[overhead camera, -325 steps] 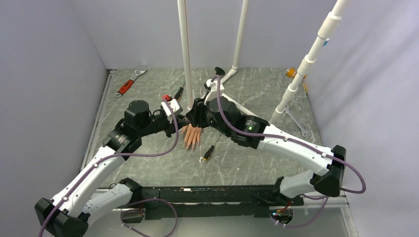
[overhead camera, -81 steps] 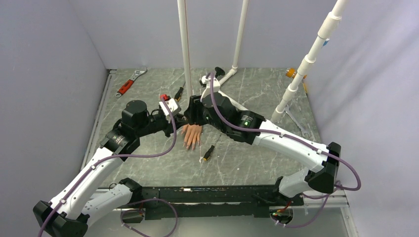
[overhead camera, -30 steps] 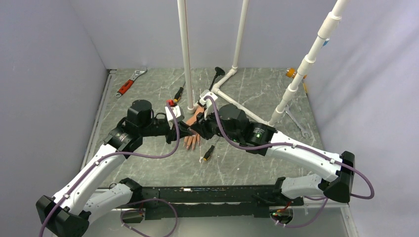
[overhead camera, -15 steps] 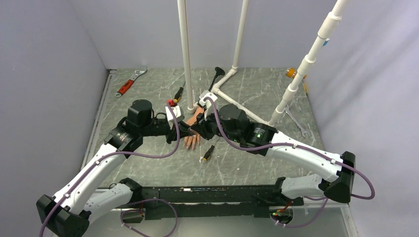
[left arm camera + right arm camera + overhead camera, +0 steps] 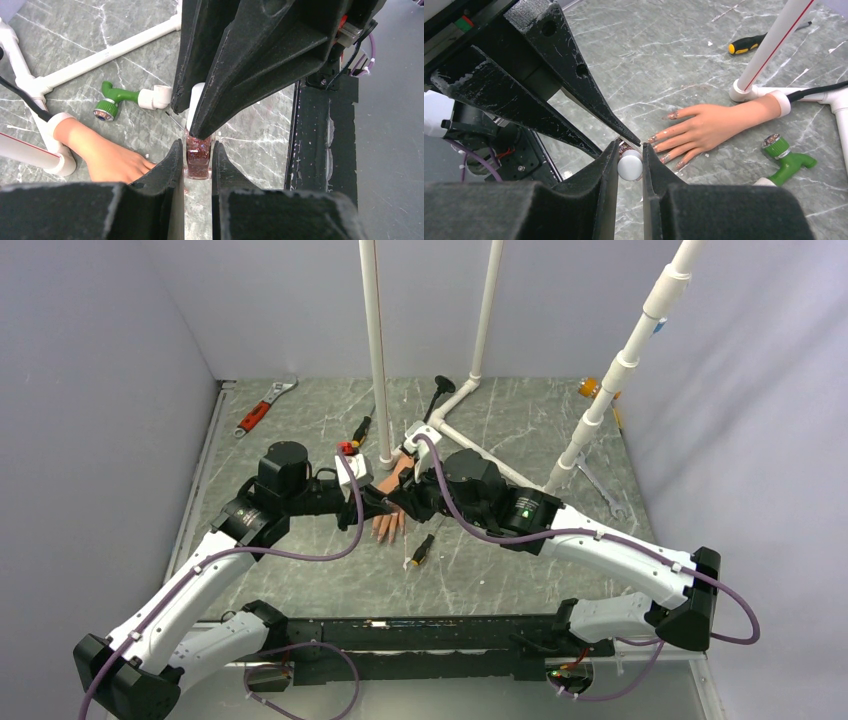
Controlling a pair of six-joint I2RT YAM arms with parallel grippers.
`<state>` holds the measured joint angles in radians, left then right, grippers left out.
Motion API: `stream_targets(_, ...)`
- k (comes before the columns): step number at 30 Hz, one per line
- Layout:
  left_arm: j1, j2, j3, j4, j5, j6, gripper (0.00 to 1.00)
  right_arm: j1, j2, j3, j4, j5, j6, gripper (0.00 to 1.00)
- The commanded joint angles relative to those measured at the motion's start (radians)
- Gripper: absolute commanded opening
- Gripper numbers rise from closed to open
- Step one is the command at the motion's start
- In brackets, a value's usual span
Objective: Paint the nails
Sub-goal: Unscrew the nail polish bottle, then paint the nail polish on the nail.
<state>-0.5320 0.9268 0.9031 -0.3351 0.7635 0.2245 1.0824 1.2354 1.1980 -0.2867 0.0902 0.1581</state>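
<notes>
The peach mannequin hand (image 5: 390,524) lies flat on the table, fingers toward the near edge. In the right wrist view its nails (image 5: 672,115) show a glittery reddish-brown coat. My left gripper (image 5: 198,155) is shut on a small bottle of dark red glitter polish (image 5: 199,152). My right gripper (image 5: 630,161) is shut on the bottle's white round cap (image 5: 630,167). Both grippers meet tip to tip high above the hand (image 5: 709,125). The brush is hidden.
A green tap fitting (image 5: 786,157) lies beside the wrist. White PVC pipes (image 5: 375,350) stand behind the hand. A yellow-black screwdriver (image 5: 422,548) lies near the fingertips. A red wrench (image 5: 258,412) is far left and a spanner (image 5: 600,490) right.
Since 2.7 s ago both grippers moved together toward the near edge, by a few centimetres. In the last second nothing has visibly moved.
</notes>
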Motion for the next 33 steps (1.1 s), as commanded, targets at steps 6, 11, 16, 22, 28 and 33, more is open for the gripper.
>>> stream_targets(6, -0.003, -0.014, 0.025, 0.073, 0.017, 0.011, 0.0, -0.029, -0.033, 0.055, -0.04, 0.041, 0.061, 0.0)
stream_targets(11, -0.003, -0.022, 0.022, 0.083, -0.007, 0.003, 0.0, -0.061, -0.037, 0.056, -0.042, 0.058, 0.129, 0.0)
stream_targets(16, -0.003, -0.015, 0.023, 0.083, -0.038, -0.007, 0.0, -0.081, -0.023, 0.075, -0.059, 0.07, 0.171, 0.0)
stream_targets(22, -0.003, -0.021, 0.02, 0.088, -0.072, -0.012, 0.0, -0.094, -0.009, 0.1, -0.094, 0.106, 0.202, 0.0)
stream_targets(28, -0.002, -0.022, 0.021, 0.087, -0.078, -0.013, 0.0, -0.096, -0.023, 0.091, -0.082, 0.1, 0.205, 0.0)
stream_targets(33, -0.002, -0.013, 0.025, 0.077, -0.08, -0.008, 0.0, -0.098, -0.04, 0.096, -0.075, 0.117, 0.21, 0.0)
